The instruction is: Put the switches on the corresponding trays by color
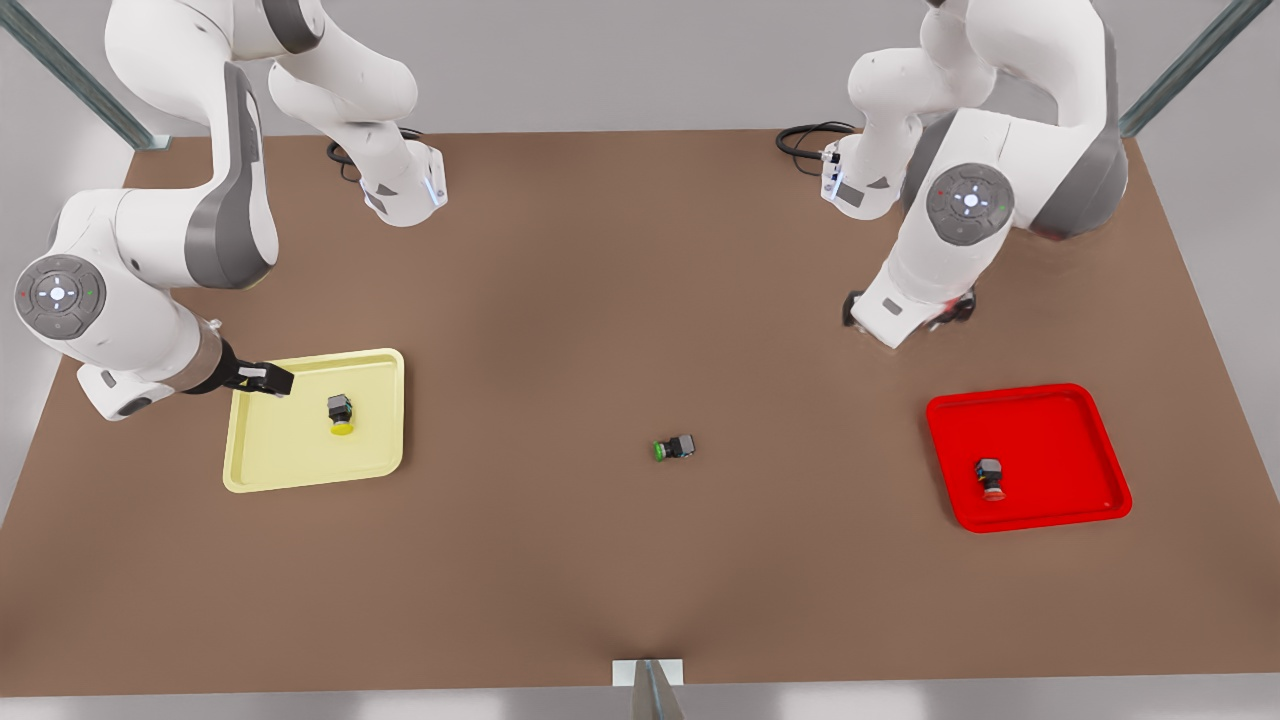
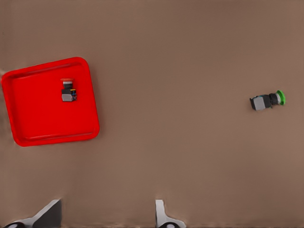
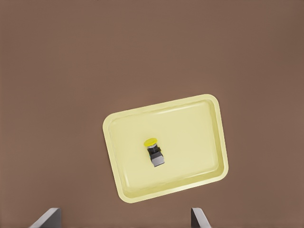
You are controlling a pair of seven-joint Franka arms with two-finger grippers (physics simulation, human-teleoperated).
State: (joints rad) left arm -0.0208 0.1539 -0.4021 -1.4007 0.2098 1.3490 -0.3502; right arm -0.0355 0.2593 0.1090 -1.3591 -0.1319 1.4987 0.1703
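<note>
The yellow-capped switch (image 1: 341,414) (image 3: 155,153) lies inside the pale yellow tray (image 1: 270,470) (image 3: 199,118) at the front view's left. My right gripper (image 1: 262,380) (image 3: 122,217) hovers open over that tray's edge, holding nothing. On the front view's right, the red-capped switch (image 1: 990,479) (image 2: 68,90) rests in the bright red tray (image 1: 1060,420) (image 2: 33,123). My left gripper (image 1: 908,305) (image 2: 104,216) hangs open and empty behind the red tray, apart from it.
A green-capped switch (image 1: 675,448) (image 2: 267,100) lies on its side on the brown table (image 1: 640,580) between the two trays. Both arm bases and their cables stand along the back edge. A small white bracket (image 1: 648,673) sits at the table's front edge.
</note>
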